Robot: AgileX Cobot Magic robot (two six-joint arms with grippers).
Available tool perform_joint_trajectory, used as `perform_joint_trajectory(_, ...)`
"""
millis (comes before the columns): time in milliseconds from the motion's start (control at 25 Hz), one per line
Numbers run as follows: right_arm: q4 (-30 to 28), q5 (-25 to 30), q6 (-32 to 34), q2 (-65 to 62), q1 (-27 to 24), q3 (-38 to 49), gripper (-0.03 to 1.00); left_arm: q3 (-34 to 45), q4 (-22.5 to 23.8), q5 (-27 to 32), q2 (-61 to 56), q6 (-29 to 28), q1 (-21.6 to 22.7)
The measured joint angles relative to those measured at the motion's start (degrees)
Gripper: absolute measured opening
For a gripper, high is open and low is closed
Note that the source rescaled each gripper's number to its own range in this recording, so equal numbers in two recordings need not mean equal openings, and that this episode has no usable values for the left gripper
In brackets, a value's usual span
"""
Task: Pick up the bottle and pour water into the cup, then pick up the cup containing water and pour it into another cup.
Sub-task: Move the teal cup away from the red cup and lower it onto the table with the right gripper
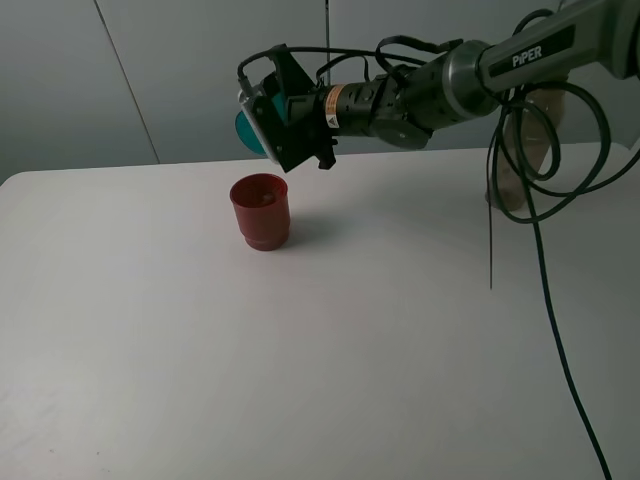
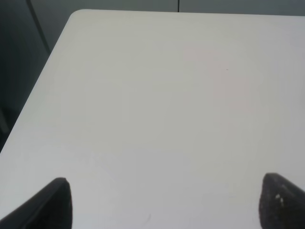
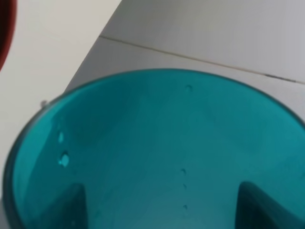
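The near half of the white table is bare, so there is wide open room on the robot's side, and the left gripper hangs over that bare surface with its fingers spread wide and nothing between them. Further out stands the dark red cup, upright and alone, well in from every table edge. Just above and behind it the right gripper holds the teal tumbler pinched between its fingers, tipped on its side with the mouth toward the red cup; inside the tumbler only a few droplets cling to the wall, so I judge the second pour is at or near its end, though whether water lies in the red cup cannot be told. The bottle stands at the far right behind the arm's cables, close to the back edge. What seems left is to right the tumbler and set it down; the table's far edge and the wall sit close behind the arm.
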Motion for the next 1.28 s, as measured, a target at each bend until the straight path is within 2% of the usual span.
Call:
perform_joint_trajectory(240, 5.9, 0.0, 17.2, 0.0, 0.0, 0.0, 0.08, 0.0, 0.0, 0.0, 0.0, 0.0, 0.0)
perform_joint_trajectory(640, 7.1, 0.0, 48.9, 0.0, -1.3, -0.1, 0.08, 0.0, 0.0, 0.0, 0.0, 0.0, 0.0)
perform_joint_trajectory(840, 7.1, 0.0, 61.4, -1.8, -3.0, 2.2, 0.08, 0.0, 0.0, 0.0, 0.0, 0.0, 0.0)
perform_joint_trajectory(1040, 11.6, -0.2, 66.8, -6.8, -5.1, 9.7, 0.08, 0.0, 0.0, 0.0, 0.0, 0.0, 0.0)
perform_joint_trajectory(1280, 19.0, -4.2, 67.3, -11.9, -7.5, 22.0, 0.08, 0.0, 0.0, 0.0, 0.0, 0.0, 0.0)
